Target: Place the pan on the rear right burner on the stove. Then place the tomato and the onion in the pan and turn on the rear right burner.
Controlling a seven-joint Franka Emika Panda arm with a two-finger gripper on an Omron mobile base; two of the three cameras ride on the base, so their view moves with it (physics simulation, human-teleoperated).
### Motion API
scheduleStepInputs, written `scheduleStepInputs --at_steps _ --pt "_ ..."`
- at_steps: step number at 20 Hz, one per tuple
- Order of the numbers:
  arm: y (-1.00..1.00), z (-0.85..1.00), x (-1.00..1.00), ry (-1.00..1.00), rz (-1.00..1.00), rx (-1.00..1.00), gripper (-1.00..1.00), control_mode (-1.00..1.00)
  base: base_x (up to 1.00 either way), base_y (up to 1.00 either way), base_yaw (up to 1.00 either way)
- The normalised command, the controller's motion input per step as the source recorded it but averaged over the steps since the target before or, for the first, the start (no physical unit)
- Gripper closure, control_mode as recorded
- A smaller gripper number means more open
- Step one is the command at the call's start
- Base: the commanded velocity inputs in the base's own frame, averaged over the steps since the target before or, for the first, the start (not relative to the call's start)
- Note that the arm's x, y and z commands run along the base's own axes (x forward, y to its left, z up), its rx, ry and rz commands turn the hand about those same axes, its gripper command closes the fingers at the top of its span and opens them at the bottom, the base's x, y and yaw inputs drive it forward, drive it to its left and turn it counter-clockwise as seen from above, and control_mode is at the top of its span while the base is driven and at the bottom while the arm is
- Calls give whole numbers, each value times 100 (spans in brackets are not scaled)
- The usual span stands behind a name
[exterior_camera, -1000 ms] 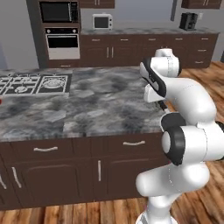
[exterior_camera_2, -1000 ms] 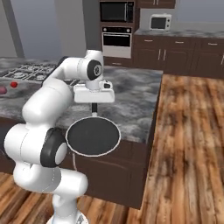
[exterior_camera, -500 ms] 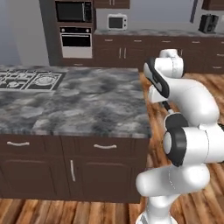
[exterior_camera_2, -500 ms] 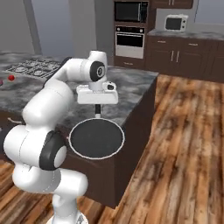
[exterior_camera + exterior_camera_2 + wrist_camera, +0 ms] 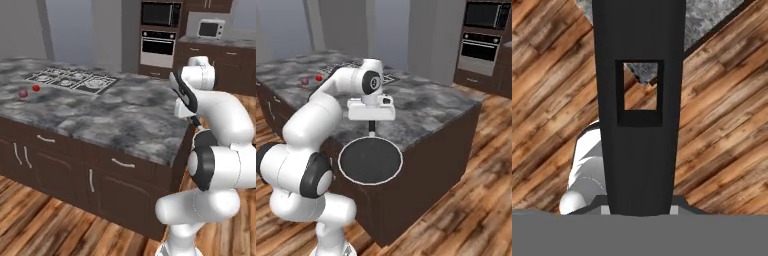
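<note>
Pincer: the gripper (image 5: 372, 126) is squeezed tight on the black handle of the pan (image 5: 370, 161).
Pan: it hangs flat in the air, off the edge of the counter (image 5: 426, 102), above the wood floor (image 5: 471, 190).
Stove: the stove (image 5: 72, 80) sits far back on the counter.
Tomato: the tomato (image 5: 36, 88) lies on the counter near the stove.
Onion: the onion (image 5: 23, 93) lies just beside the tomato.

grey marbled stone counter (image 5: 125, 115) on dark brown cabinets (image 5: 65, 170) | black built-in wall oven (image 5: 158, 48) with black microwave (image 5: 161, 13) above | white countertop microwave (image 5: 210, 29) | wooden plank floor (image 5: 471, 200)
</note>
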Motion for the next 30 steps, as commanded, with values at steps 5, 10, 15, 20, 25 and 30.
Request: scheduleStepInputs --at_steps 5,10,15,20,25,30 --pt "0 0 0 0 0 0 100 100 12 -93 64" --pt "0 0 0 0 0 0 100 100 -17 -100 45" --pt "0 0 0 0 0 0 100 100 36 -100 40" --pt "0 0 0 0 0 0 100 100 66 -100 26" --pt "0 0 0 0 0 0 100 100 39 -100 16" --pt "0 0 0 0 0 0 100 100 44 -100 21"
